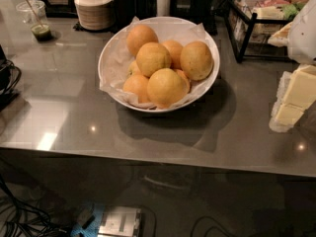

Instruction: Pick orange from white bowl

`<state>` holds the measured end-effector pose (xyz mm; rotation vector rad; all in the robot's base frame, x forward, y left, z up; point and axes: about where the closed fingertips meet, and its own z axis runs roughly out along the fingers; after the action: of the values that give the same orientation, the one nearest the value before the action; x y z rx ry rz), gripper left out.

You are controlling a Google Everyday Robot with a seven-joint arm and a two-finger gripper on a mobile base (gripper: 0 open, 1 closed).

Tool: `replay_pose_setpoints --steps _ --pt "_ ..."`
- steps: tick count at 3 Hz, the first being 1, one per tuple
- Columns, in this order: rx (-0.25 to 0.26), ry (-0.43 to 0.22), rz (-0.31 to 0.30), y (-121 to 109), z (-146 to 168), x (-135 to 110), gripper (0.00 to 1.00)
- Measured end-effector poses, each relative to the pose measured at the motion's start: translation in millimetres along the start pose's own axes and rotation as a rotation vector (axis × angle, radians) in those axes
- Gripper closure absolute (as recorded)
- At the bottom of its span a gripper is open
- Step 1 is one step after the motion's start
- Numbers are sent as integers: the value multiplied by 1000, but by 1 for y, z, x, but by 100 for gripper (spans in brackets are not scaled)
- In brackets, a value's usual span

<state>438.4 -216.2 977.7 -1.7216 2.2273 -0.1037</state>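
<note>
The white bowl [109, 48], wide, shallow and lined with crumpled white paper, stands on the grey counter at the centre of the camera view. Several yellow-orange oranges are piled in it. One orange [166, 87] lies at the front of the pile, another [196, 59] at the right, and another [141, 37] at the back. My gripper [292, 101], cream-coloured below a white arm, comes in at the right edge. It hangs above the counter to the right of the bowl and clear of it. It holds nothing that I can see.
A stack of small beige bowls [93, 6] and dark containers stand behind the bowl. A clear cup with green liquid [35, 19] is at the back left. A black wire rack [256, 26] with packets is at the back right. The counter's front edge [148, 157] runs across below the bowl.
</note>
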Motion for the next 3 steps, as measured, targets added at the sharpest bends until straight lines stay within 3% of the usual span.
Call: replay_pose_setpoints --steps 2,3 --pt "4 -4 -35 -1 0 -11 0" --pt "-4 -41 -162 -3 4 -51 0"
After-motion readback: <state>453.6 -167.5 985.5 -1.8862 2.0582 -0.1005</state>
